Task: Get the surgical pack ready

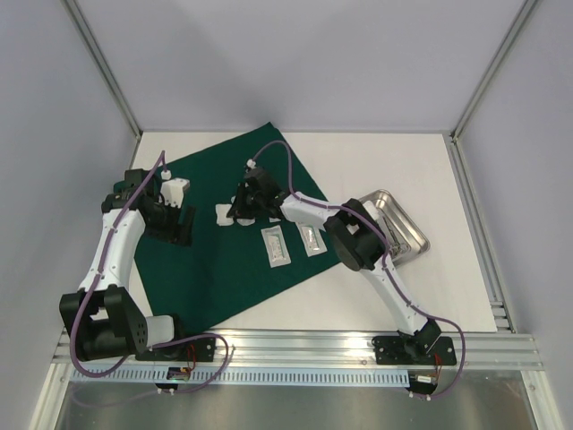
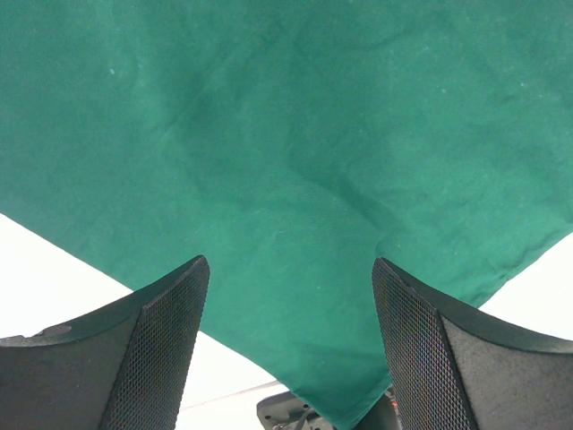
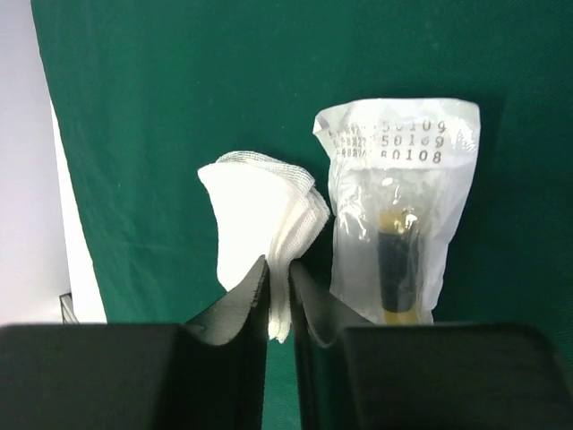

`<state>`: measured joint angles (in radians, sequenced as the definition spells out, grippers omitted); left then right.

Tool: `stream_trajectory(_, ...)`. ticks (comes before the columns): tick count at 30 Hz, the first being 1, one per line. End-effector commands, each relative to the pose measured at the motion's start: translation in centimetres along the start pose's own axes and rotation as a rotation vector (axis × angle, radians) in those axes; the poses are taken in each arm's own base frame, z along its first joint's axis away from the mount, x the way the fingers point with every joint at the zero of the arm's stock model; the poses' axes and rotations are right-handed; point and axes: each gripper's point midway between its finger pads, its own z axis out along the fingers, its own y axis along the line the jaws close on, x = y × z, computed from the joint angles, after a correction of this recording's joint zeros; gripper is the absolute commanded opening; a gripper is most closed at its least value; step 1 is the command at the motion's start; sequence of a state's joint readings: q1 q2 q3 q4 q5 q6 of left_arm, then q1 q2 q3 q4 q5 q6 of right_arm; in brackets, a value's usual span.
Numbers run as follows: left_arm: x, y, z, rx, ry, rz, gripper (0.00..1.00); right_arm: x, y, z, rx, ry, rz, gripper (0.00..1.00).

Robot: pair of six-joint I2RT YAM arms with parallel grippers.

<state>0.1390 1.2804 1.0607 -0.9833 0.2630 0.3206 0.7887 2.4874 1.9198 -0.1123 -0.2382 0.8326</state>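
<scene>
The dark green cloth [image 1: 224,269] of the surgical pack lies flat on the white table. My right gripper [image 3: 278,278] is shut on the lower edge of a folded white gauze [image 3: 260,215], which bends up between the jaws over the cloth [image 3: 179,90]. Right of the gauze lies a clear pouch [image 3: 403,206] with a dark item inside. Two more pouches [image 1: 276,246] [image 1: 311,239] rest side by side on the cloth. My left gripper [image 2: 291,269] hovers open over the cloth's left part [image 2: 286,134], holding nothing. The steel tray [image 1: 407,228] sits right of the cloth, partly behind my right arm.
In the top view, the right gripper [image 1: 240,210] and gauze [image 1: 224,215] are at mid-cloth, and the left gripper [image 1: 170,224] is near the cloth's left edge. Aluminium frame posts stand at the table's back corners, a rail along the near edge.
</scene>
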Motion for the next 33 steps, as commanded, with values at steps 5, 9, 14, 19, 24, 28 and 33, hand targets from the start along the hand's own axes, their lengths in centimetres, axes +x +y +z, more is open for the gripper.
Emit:
stream_trajectory(5, -0.3, -0.4, -0.5, 0.012, -0.037, 0.029, 0.82, -0.8, 2.7, -1.0, -0.062, -0.002, 0.002, 0.03)
stream_trajectory(9, -0.4, -0.5, -0.8, 0.01, -0.046, 0.033, 0.82, -2.1, 5.6, -2.8, -0.136, -0.033, -0.012, 0.01)
stream_trajectory(14, -0.5, -0.5, -1.4, 0.0, -0.061, 0.048, 0.82, -3.8, 8.3, -5.6, -0.208, -0.069, -0.031, 0.0)
stream_trajectory(19, -0.5, -0.6, -2.0, -0.008, -0.072, 0.059, 0.82, -7.3, 10.2, -11.3, -0.283, -0.173, -0.038, 0.0)
stream_trajectory(24, -0.3, -0.7, -2.1, -0.011, -0.077, 0.068, 0.82, -10.6, 4.7, -18.7, -0.214, -0.352, 0.053, 0.0)
stream_trajectory(28, -0.1, -0.8, -2.0, -0.004, -0.074, 0.07, 0.83, -11.4, -3.2, -24.3, -0.08, -0.505, 0.175, 0.0)
stream_trajectory(33, -0.2, -1.0, -1.9, 0.009, -0.076, 0.066, 0.82, -11.6, -13.1, -31.3, 0.089, -0.64, 0.286, 0.0)
